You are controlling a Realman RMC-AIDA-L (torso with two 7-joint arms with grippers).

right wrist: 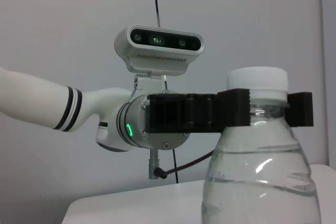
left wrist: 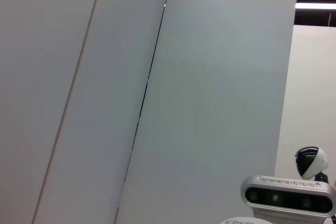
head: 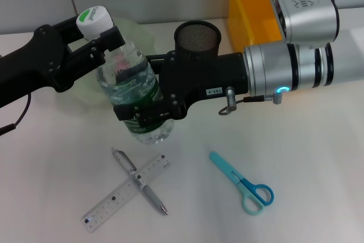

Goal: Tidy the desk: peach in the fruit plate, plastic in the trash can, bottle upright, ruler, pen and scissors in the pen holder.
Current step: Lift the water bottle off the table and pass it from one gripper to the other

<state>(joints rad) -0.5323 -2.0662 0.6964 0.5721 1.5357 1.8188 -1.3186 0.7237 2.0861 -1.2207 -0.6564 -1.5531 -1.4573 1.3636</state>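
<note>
A clear water bottle [head: 133, 86] with a white and green cap [head: 95, 19] is held nearly upright above the desk, leaning a little. My left gripper [head: 105, 41] is shut on its neck just under the cap, which also shows in the right wrist view [right wrist: 260, 109]. My right gripper [head: 142, 112] is shut on the bottle's body at the label. A clear ruler [head: 128, 193] lies crossed under a silver pen [head: 139, 181] in front. Blue scissors [head: 242, 181] lie to the right. The black mesh pen holder [head: 197, 38] stands behind my right wrist. Peach and plastic are not seen.
A pale green plate [head: 85, 92] sits behind the bottle, mostly hidden by my left arm. A yellow bin [head: 247, 9] stands at the back right. The left wrist view shows only the wall and part of the right arm's camera [left wrist: 289, 198].
</note>
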